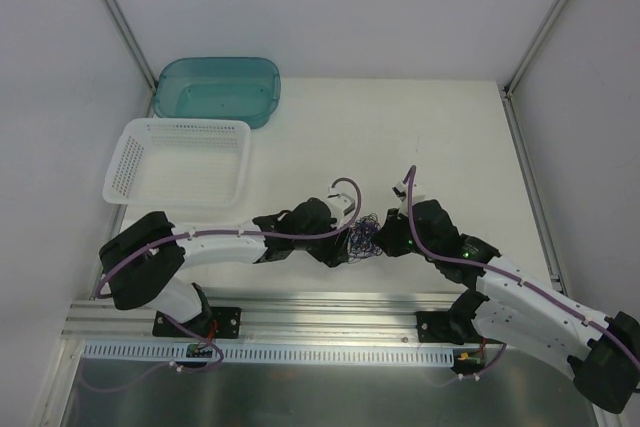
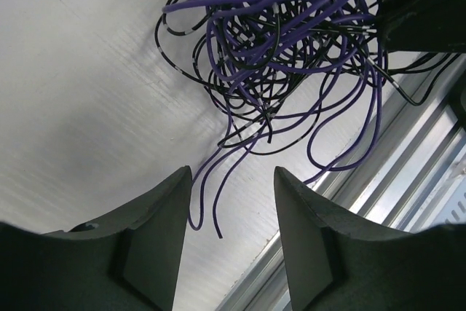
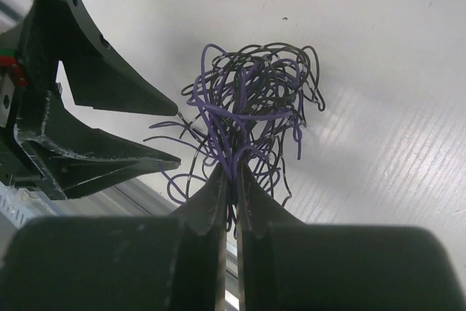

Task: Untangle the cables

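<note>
The cables (image 1: pixel 364 238) are a tangled clump of thin purple and black wires above the white table, between my two grippers near the table's front edge. In the left wrist view the cables (image 2: pixel 284 49) lie ahead of my left gripper (image 2: pixel 233 180), which is open and empty; two loose purple ends trail between its fingers without being held. In the right wrist view my right gripper (image 3: pixel 234 175) is shut on a bunch of strands of the cables (image 3: pixel 251 111). My left gripper's open fingers (image 3: pixel 138 96) show at the left of that view. In the top view my left gripper (image 1: pixel 345 244) and right gripper (image 1: pixel 385 242) flank the clump.
A white mesh basket (image 1: pixel 180 160) and a teal plastic tub (image 1: pixel 218 89) stand at the back left. A metal rail (image 1: pixel 330 307) runs along the table's front edge just in front of the clump. White walls close in the sides.
</note>
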Motion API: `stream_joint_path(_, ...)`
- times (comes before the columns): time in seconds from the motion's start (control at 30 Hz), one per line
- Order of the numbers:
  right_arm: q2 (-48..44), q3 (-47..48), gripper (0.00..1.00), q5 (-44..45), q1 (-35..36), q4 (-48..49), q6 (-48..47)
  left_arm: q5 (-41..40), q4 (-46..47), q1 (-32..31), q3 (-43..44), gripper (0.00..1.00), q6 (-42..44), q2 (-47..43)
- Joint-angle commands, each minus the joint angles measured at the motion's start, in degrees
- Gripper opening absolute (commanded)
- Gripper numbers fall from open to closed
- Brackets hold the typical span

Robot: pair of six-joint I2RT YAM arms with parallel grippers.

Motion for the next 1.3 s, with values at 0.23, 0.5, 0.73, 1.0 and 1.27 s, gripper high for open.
stream_joint_path(0.23,-0.89,2.55,0.01,-1.13,0.36,2.65,-1.15,4.57,0.76,1.11,1.04,0.34,2.31,4.08)
stream_joint_path(0.5,-1.85,2.29,0.01,-0.34,0.36,1.69,-1.59,-0.18,-1.17,1.02,0.86,0.01,1.17,1.02)
stream_joint_path(0.73,-2.38,1.15,0.01,3.61,0.36,-0.33,-2.38,-4.66,-1.96,1.63,-2.38,0.00,-1.20,-8.03)
stream_joint_path(1.0,-3.79,1.14,0.01,16.34,-0.51,-8.33,0.07,-8.17,-2.14,8.04,-10.99,0.00,-11.57,-21.03)
stream_joint_path(1.27,-3.70,0.88,0.01,20.40,-4.99,-13.60,5.53,-14.24,-2.14,9.98,-20.40,0.00,-22.63,-32.89)
